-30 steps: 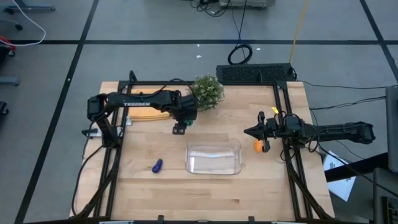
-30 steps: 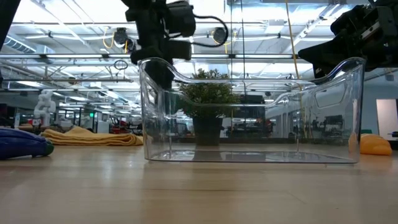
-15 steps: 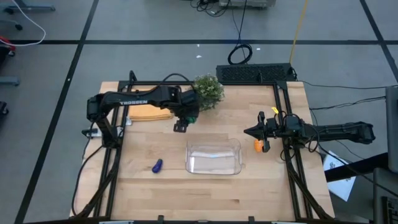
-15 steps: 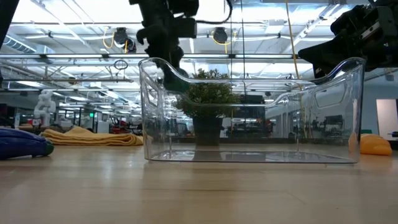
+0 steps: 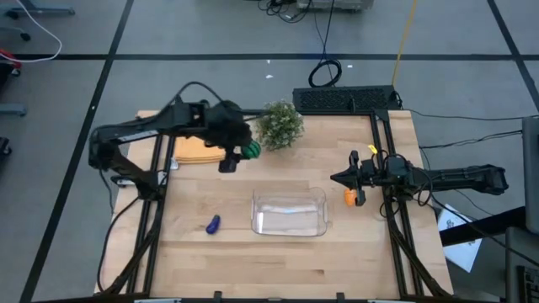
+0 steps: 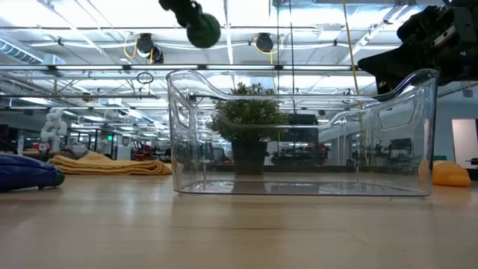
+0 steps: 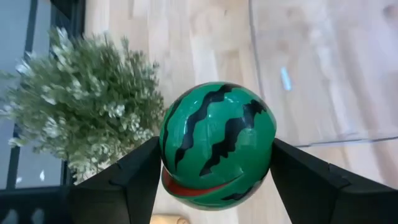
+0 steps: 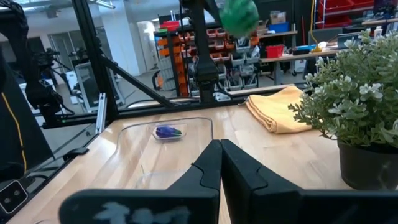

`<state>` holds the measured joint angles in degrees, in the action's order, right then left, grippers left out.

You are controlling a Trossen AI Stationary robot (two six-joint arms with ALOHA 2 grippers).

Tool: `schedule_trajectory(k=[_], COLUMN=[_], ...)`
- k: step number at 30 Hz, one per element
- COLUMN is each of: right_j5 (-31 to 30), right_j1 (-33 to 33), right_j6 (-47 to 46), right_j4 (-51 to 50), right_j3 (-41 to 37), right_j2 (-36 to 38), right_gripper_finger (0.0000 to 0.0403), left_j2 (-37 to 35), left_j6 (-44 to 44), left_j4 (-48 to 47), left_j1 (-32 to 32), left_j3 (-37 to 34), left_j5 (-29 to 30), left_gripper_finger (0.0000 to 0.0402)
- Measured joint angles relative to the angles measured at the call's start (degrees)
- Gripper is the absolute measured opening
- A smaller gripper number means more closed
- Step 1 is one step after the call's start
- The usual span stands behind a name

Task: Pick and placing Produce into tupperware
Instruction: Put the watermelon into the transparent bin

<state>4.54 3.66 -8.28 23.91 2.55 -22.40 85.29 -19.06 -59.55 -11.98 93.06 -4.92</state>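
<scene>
Left gripper [image 5: 244, 151] has lifted the green ball [image 7: 217, 144] clamped between its fingers, still short of the tupperware [image 5: 290, 212], so it could roll off if released early; right gripper [image 5: 349, 178] sits shut and empty.

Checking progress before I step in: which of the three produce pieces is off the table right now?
The green striped ball: the left gripper holds it in the air. The purple piece and the orange piece lie on the table.

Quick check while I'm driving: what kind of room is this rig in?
Most likely a large open robotics lab or workshop. Behind the wooden table the low view shows a long hall with ceiling trusses, and the right wrist view shows shelves of orange bins. Cables lie on the grey floor.
</scene>
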Motion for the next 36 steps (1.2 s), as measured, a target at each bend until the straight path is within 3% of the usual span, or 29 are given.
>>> schedule_trajectory(k=[7,16,20,26,36], right_j5=[0.00,0.00,0.00,0.00,0.00], right_j1=[0.01,0.00,0.02,0.01,0.01], right_j6=[-0.02,-0.04,-0.02,-0.04,-0.24], right_j4=[0.26,0.24,0.25,0.26,0.27], right_j3=[0.00,0.00,0.00,0.00,0.00], right_j2=[-0.04,-0.04,-0.04,-0.04,-0.04], right_gripper_finger=[0.0000,0.0000,0.0000,0.0000,0.0000], left_j2=[-6.45,-14.78,-19.90,-27.49,-37.55], left_j6=[-0.03,0.62,2.41,7.06,11.01], left_j4=[0.15,1.62,7.24,22.79,35.50], left_j1=[0.49,0.45,0.80,2.25,2.79], left_j3=[-0.09,-4.70,-10.05,-20.00,-32.61], left_j5=[-3.28,-2.65,-2.74,-2.82,-3.19], left_gripper_finger=[0.0264,0.0264,0.0264,0.0264,0.0264])
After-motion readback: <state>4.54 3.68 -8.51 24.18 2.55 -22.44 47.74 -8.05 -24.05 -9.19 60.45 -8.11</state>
